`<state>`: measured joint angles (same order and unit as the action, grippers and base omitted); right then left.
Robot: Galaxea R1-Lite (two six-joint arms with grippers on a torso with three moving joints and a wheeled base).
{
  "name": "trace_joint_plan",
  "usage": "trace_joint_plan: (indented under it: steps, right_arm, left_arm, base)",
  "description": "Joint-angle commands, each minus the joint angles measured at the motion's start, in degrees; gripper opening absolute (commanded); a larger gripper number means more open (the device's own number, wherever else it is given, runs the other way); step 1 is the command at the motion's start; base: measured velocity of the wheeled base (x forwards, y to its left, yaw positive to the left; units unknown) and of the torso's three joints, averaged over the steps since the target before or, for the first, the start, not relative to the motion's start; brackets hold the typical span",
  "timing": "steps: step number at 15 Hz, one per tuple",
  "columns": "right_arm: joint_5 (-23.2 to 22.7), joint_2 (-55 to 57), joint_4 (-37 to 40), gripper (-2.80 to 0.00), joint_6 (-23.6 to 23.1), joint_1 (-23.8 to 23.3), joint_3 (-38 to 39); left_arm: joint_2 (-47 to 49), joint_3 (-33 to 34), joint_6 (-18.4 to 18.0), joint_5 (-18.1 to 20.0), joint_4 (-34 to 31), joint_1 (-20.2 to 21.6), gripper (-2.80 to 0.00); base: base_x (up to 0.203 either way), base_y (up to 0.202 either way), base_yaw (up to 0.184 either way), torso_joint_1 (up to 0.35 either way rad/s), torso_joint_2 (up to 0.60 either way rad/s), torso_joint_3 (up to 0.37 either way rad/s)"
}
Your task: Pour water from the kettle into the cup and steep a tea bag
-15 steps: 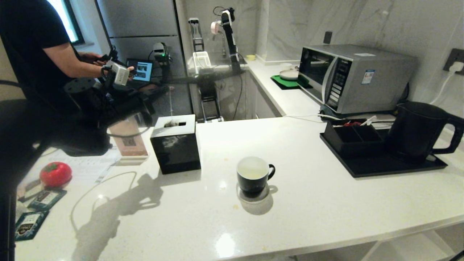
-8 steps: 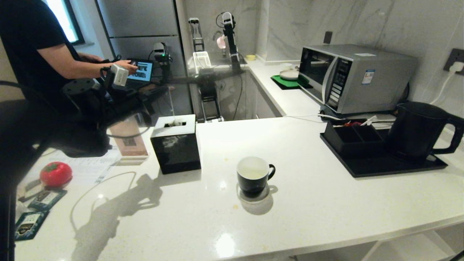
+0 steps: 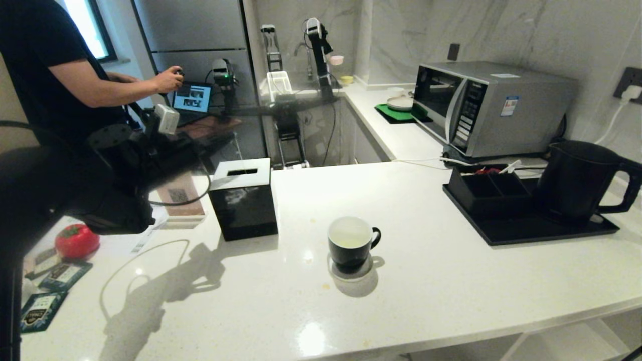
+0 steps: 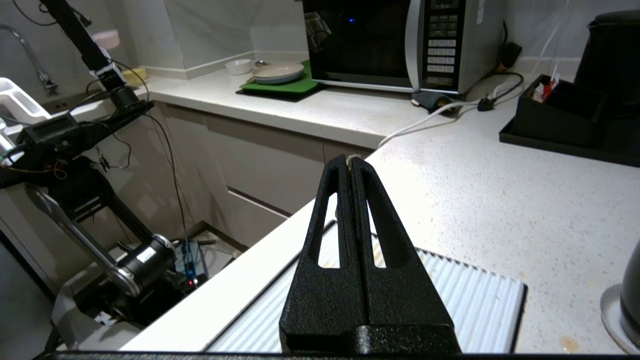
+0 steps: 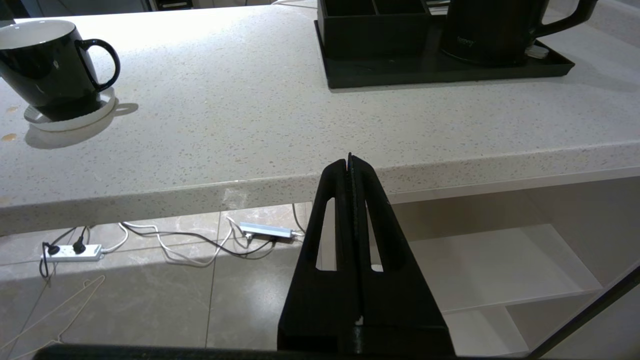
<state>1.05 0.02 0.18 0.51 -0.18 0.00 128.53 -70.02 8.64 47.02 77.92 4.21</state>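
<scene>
1. Small glossy black mug with white inside [image 3: 353, 241]: upright on a pale round coaster [image 3: 351, 271] mid-counter, ear handle toward the kettle side; a pale yellowish pool of water [image 3: 349, 241] low inside, so pouring looks done.
2. Tall matte-black electric kettle with loop handle [image 3: 582, 180]: parked on the low black tray [image 3: 526, 228] at the right, well apart from the mug, beside the black compartment box [image 3: 484, 188].
3. Left gripper [image 4: 350, 165]: fingers pressed together, a thin whitish thread apparently pinched at the tips (too small to be sure); poised above the glossy black cube tissue box [image 3: 243, 200], whose ribbed white top shows beneath.
4. Tea bag: not visible in any view, possibly hanging below the gripper or dropped out of sight.
5. Right gripper [image 5: 351, 162]: clamped closed on nothing, parked below the counter edge.
6. Progress: 1 of 2 steps likely finished; steeping not yet started, no bag in the mug.
</scene>
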Motion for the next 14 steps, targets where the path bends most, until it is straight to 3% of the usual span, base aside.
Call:
trace_joint_plan:
  steps: [1, 7, 13, 14]
  right_arm:
    - [0.01, -0.02, -0.01, -2.8, 0.02, 0.01, 0.0]
    - [0.01, -0.02, -0.01, -2.8, 0.02, 0.01, 0.0]
    - [0.01, -0.02, -0.01, -2.8, 0.02, 0.01, 0.0]
    - [0.02, -0.02, -0.01, -2.8, 0.02, 0.01, 0.0]
  left_arm:
    - [0.05, 2.59, 0.06, 0.18, 1.93, 0.1, -2.8]
    - [0.15, 9.04, -0.23, 0.09, 5.56, 0.27, -2.8]
    - [-0.21, 10.34, -1.7, 0.09, 5.75, 0.36, -2.8]
    - [-0.21, 10.35, -1.7, 0.09, 5.75, 0.36, -2.02]
  base:
    - [0.0, 0.0, 0.0, 0.0, 0.0, 0.0]
    - [0.0, 0.0, 0.0, 0.0, 0.0, 0.0]
    - [0.0, 0.0, 0.0, 0.0, 0.0, 0.0]
    - [0.0, 0.0, 0.0, 0.0, 0.0, 0.0]
